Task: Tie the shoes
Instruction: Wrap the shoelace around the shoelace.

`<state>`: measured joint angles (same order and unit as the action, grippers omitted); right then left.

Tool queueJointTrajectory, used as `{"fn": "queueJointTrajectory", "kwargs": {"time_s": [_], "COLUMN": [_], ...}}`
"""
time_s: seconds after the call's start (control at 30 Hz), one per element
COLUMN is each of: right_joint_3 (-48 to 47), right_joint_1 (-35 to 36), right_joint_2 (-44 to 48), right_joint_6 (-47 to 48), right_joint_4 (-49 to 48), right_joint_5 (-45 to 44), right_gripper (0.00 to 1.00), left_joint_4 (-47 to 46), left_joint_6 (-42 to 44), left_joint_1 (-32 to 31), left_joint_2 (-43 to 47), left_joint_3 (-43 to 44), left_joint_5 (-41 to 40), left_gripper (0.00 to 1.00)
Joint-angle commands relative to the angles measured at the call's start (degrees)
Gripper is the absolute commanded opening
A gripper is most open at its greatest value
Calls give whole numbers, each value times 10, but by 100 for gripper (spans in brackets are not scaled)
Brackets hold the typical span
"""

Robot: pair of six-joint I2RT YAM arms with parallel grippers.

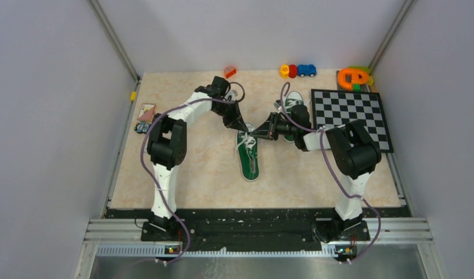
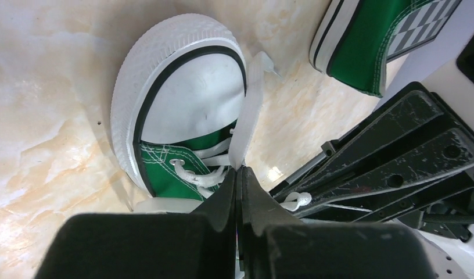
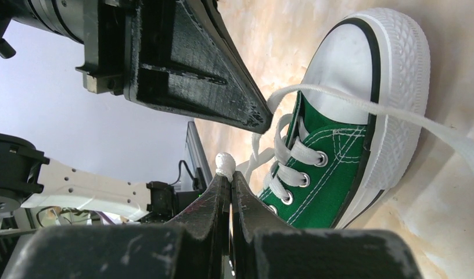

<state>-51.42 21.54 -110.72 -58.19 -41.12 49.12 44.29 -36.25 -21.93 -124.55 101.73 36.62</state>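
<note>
Two lace ends are pinched, one in each gripper, so the step in hand looks like drawing both ends out before crossing them for the first knot. The left gripper (image 2: 239, 170) is clamped tight on a flat lace (image 2: 248, 110) that runs up beside the white toe cap. The right gripper (image 3: 227, 174) is closed on a lace tip (image 3: 225, 161), which pokes out just above its fingers. Both grippers meet over the toe end of the near shoe (image 1: 248, 154), which lies in the middle of the table (image 1: 194, 168) with its toe pointing away from the arm bases.

To do this well, I would pull the ends apart evenly and low (a lopsided or upward tug would likely drag or tip so light a shoe). I would also hold both pinches firm and leave enough free lace to cross one end over the other without the fingers colliding.

Counted: two shoes, the second shoe (image 1: 293, 106) lying just beyond the right gripper, beside one checkerboard (image 1: 351, 119); two arms; several small toys (image 1: 297, 71) along the far edge.
</note>
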Motion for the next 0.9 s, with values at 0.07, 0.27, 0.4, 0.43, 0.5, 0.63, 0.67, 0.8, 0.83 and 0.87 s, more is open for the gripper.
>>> {"fn": "queueJointTrajectory", "kwargs": {"time_s": [0.07,0.27,0.4,0.43,0.5,0.63,0.67,0.8,0.83,0.87], "right_joint_3": [-8,-16,-18,-18,-18,-21,-23,-27,-28,-30], "right_joint_1": [-6,-6,-7,-7,-7,-7,-6,-7,-7,-7], "right_joint_2": [27,23,22,23,23,24,24,26,26,26], "right_joint_6": [3,-2,-5,-6,-7,-13,-14,-15,-16,-17], "right_joint_4": [-29,-33,-34,-35,-35,-34,-31,-22,-19,-17], "right_joint_5": [0,-3,-7,-6,-7,-10,-12,-16,-17,-17], "right_gripper": [0,0,0,0,0,0,0,0,0,0], "left_joint_4": [-29,-31,-39,-40,-38,-30,-32,-35,-36,-35], "left_joint_6": [-30,-53,-72,-76,-87,-102,-106,-116,-116,-116], "left_joint_1": [7,10,9,10,10,10,10,10,9,8], "left_joint_2": [56,75,92,95,99,113,120,137,140,143], "left_joint_3": [-11,-28,-45,-48,-52,-66,-73,-94,-98,-101], "left_joint_5": [15,14,13,16,22,20,16,9,11,12], "left_gripper": [0,0,0,0,0,0,0,0,0,0]}}
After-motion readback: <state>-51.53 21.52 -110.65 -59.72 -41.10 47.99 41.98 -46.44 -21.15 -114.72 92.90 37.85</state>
